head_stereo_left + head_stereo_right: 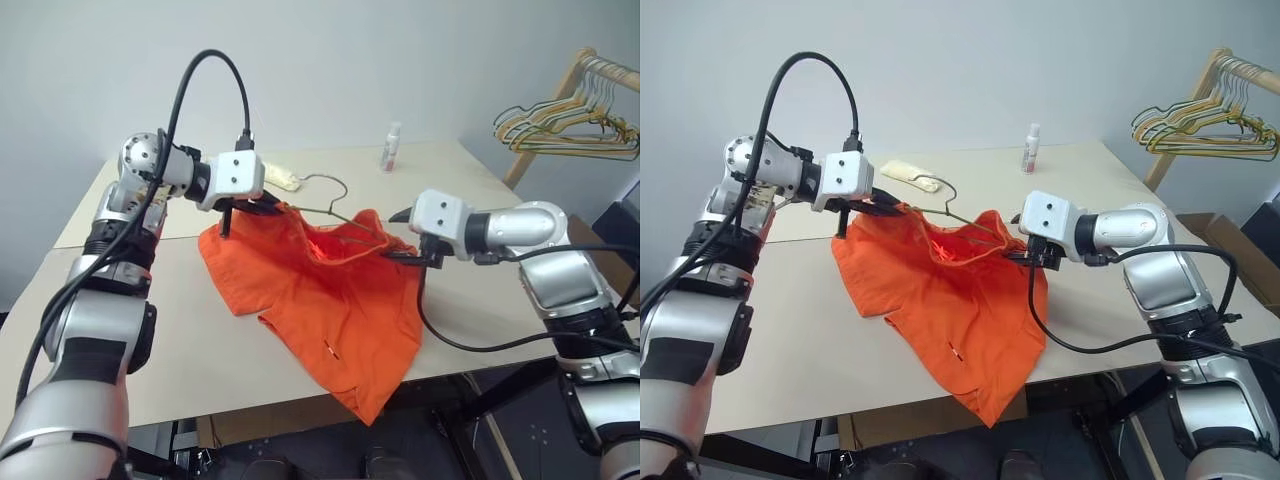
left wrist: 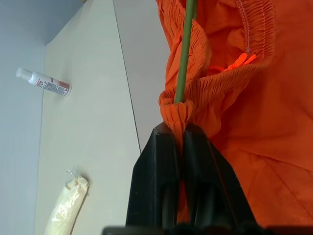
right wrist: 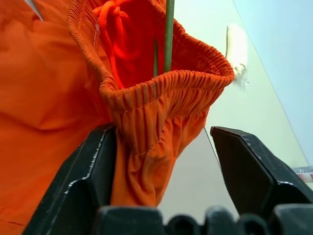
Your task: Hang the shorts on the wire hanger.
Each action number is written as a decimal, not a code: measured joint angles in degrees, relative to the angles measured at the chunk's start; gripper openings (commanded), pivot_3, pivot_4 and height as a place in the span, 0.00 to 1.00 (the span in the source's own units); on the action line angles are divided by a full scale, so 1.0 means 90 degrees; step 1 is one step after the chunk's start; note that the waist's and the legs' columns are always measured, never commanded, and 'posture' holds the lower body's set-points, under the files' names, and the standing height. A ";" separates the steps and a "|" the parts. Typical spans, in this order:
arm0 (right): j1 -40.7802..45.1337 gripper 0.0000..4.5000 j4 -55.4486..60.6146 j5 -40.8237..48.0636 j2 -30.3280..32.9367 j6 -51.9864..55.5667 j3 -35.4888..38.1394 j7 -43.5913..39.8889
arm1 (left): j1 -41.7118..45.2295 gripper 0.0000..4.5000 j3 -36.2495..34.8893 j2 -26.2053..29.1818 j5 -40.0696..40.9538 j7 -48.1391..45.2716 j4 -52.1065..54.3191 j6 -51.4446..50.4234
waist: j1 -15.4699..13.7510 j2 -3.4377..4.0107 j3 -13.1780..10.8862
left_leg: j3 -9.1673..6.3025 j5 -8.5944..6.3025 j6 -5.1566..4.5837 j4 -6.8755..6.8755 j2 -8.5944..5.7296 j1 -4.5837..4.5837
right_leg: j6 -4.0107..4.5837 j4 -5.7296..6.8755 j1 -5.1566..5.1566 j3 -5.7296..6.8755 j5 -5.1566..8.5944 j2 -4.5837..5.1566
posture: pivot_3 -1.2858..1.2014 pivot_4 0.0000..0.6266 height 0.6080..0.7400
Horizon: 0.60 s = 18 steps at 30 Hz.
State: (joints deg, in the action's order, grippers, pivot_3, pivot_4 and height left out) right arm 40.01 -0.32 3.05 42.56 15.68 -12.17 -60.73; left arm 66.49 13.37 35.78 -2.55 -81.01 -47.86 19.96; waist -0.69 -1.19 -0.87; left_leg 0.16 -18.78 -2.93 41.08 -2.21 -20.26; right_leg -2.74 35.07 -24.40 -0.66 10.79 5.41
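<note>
**Orange shorts and wire hanger: item positions at the table**

Orange shorts [image 1: 330,300] are lying on the beige table [image 1: 150,330], draping from the raised waistband down toward the near edge at 6 o'clock, with the lowest leg hanging over that edge. Waistband is being held up off the surface at its 9 o'clock end.

Wire hanger [image 1: 325,205], thin and dark grey-olive, is sitting partly inside the waistband opening; its hook is rising clear of the fabric toward 12 o'clock, and its rod is running through the gathered elastic in both wrist views.

Left end effector [image 2: 178,161] is standing at 10 o'clock of the shorts, fingers pressed together and clamping a bunched fold of waistband right where the rod enters it.

Right end effector [image 3: 161,166] is standing at 3 o'clock of the shorts, fingers spread apart; the waistband's gathered end is resting against one finger [image 3: 85,181], with the other finger standing clear of the cloth.

Small white bottle [image 1: 391,146] is standing at 12 o'clock on the far table. Pale cloth roll [image 1: 280,178] is lying just behind the left end effector. Bunch of coloured hangers [image 1: 565,125] is hanging from a wooden rack [image 1: 560,95] at 2 o'clock.
</note>
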 measured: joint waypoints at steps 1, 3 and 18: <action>-0.0001 0.77 -0.0042 0.0066 -0.0046 0.0048 0.0011 -0.0019 | -0.0010 0.00 -0.0002 -0.0001 0.0002 -0.0003 0.0014 0.0000 | 0.0001 0.0000 0.0000 | 0.0000 0.0002 0.0003 0.0000 0.0000 0.0000 | 0.0000 0.0000 0.0000 0.0000 0.0000 0.0000 | 0.54 0.00 1.00; -0.0001 0.77 -0.0089 0.0258 -0.0127 0.0224 0.0055 -0.0077 | -0.0025 0.00 -0.0002 -0.0008 0.0006 -0.0004 0.0030 0.0034 | 0.0000 0.0000 0.0000 | 0.0000 0.0003 0.0005 0.0000 0.0000 0.0000 | 0.0000 0.0000 0.0000 0.0000 0.0000 0.0000 | 0.54 0.00 1.00; 0.0016 0.32 -0.0325 0.1072 -0.0216 0.1175 0.0264 -0.0462 | -0.0200 0.00 -0.0131 -0.0148 0.0323 -0.0390 0.0142 0.0260 | -0.0001 0.0000 0.0000 | 0.0000 0.0000 -0.0001 0.0000 0.0000 0.0000 | 0.0000 0.0000 0.0001 -0.0001 0.0000 0.0002 | 0.54 0.00 1.00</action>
State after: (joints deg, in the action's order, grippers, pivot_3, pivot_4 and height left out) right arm 40.15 -3.25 12.70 40.62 26.26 -9.79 -64.89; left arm 64.69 12.19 34.44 0.35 -84.52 -46.58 22.30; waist -0.70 -1.19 -0.87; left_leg 0.16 -18.78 -2.94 41.09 -2.21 -20.27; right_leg -2.74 35.07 -24.40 -0.66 10.79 5.43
